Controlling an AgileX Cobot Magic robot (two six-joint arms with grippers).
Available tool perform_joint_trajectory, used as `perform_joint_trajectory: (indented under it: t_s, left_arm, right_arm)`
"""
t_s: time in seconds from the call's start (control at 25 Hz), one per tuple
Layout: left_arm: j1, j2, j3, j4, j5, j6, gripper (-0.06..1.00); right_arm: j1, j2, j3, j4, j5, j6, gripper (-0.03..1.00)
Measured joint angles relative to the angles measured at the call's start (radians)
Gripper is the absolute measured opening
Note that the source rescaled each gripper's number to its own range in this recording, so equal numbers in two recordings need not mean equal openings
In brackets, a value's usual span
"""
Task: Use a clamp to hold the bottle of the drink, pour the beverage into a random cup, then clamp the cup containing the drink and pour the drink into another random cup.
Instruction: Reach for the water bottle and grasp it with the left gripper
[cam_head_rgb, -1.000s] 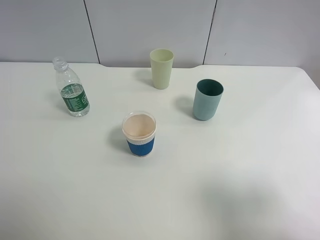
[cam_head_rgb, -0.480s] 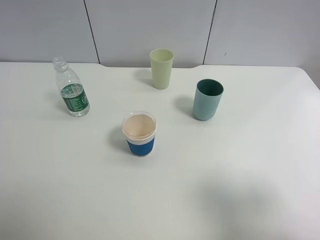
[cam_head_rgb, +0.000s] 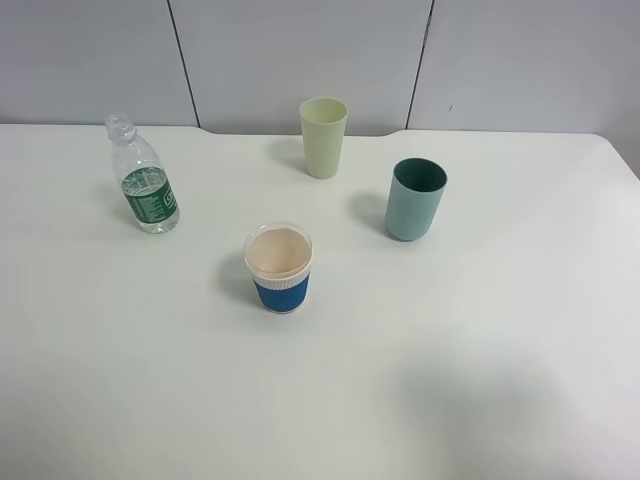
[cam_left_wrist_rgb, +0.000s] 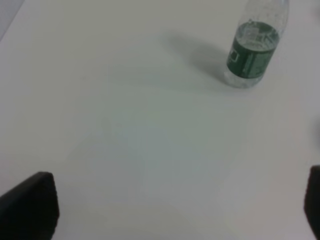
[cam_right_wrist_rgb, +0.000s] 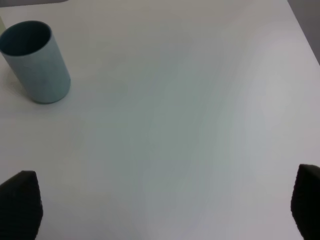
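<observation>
Nothing has moved since the earlier frames: the bottle, the three cups and both pincers' views are as they were, and no arm shows in the high view.

The left pincer (cam_left_wrist_rgb: 172, 210) is wide open and empty, with only its two dark finger ends at the edges of its own view. The right pincer (cam_right_wrist_rgb: 162, 207) is the same, open and holding nothing. The bottle of the drink (cam_head_rgb: 142, 178) stands upright at the far left of the table (cam_head_rgb: 480, 380), well apart from the cups. The blue-sleeved cup (cam_head_rgb: 279, 268) stands nearest to the front, the pale green cup (cam_head_rgb: 323, 136) at the back, and the teal cup (cam_head_rgb: 415, 198) to the right.

I judge that the first grasp carries the most risk. The bottle is thin clear plastic and I see no cap on it, so a strong squeeze could push the beverage out of the neck. A finger that meets the bottle from the side could tip it over before the grip closes. In the pouring, the blue-sleeved cup is short and light, so a touch from the bottle could shift it. Afterwards, the pale green cup has a narrow mouth, and a fast tilt may spill liquid on the table.
</observation>
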Motion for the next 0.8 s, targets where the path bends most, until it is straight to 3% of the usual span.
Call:
perform_joint_trajectory:
  t_s: [0.8]
  left_arm:
    - [0.000,0.000,0.001,0.000,0.000,0.000,1.00]
  right_arm:
    - [0.000,0.000,0.000,0.000,0.000,0.000,1.00]
